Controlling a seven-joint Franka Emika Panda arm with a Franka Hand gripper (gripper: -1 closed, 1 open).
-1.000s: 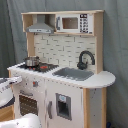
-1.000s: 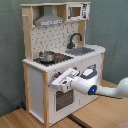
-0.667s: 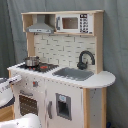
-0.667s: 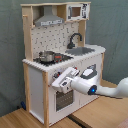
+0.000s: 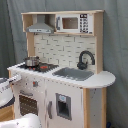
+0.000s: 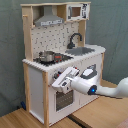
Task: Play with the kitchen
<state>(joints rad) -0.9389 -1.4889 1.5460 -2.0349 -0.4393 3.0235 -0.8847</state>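
The large white and light-wood toy kitchen (image 6: 62, 60) fills the centre of both exterior views. In the second exterior view the white pincer (image 6: 61, 82) sits lower centre against the kitchen's front by the knobs; whether it is open I cannot tell.

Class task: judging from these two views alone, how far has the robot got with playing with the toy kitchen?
Done: nothing visibly altered; the pot sits on the stovetop and the oven door appears closed. In hand: the gripper is at the kitchen front, just above the oven door near the knobs; actual contact cannot be confirmed. Left: faucet, sink and microwave sit untouched.
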